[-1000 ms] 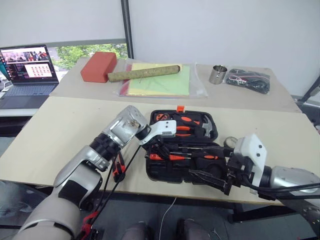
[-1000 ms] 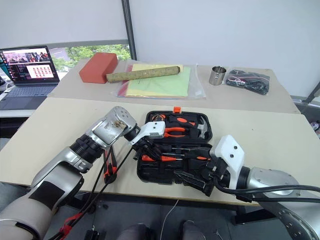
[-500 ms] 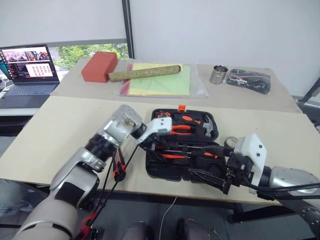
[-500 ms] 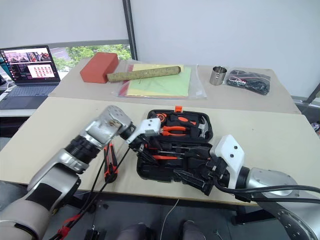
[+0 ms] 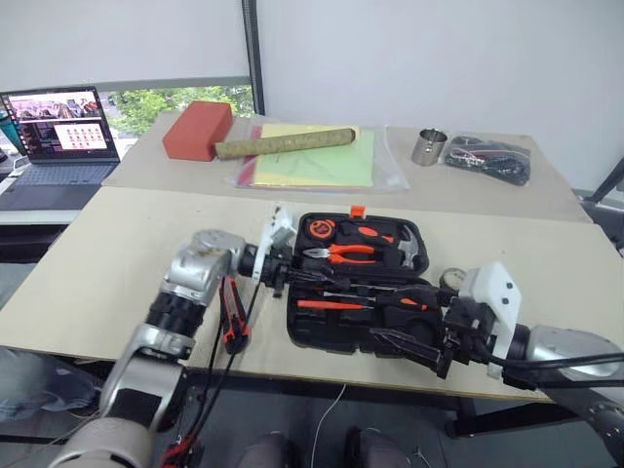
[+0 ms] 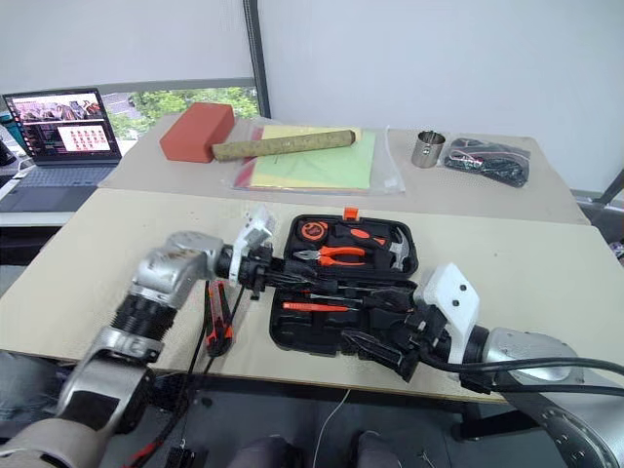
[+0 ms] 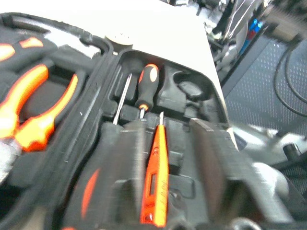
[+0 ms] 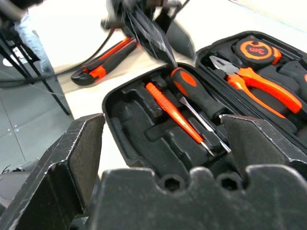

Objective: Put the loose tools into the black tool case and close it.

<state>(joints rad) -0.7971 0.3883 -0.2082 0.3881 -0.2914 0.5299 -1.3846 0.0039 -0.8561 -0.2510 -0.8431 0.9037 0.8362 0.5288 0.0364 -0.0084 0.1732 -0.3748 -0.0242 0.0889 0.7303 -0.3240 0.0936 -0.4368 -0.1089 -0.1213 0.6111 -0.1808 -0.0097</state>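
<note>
Lower right of the head view, the right gripper [image 5: 414, 353] spreads its fingers wide at the case's [image 5: 356, 336] near edge. The case lies open at centre, tester [image 8: 173, 112] and screwdriver [image 8: 192, 94] slotted inside. Left gripper [image 5: 292, 278] at its left edge: fingers' state unclear. Knife [image 5: 232, 314] lies left on the table [image 5: 97, 263]
</note>
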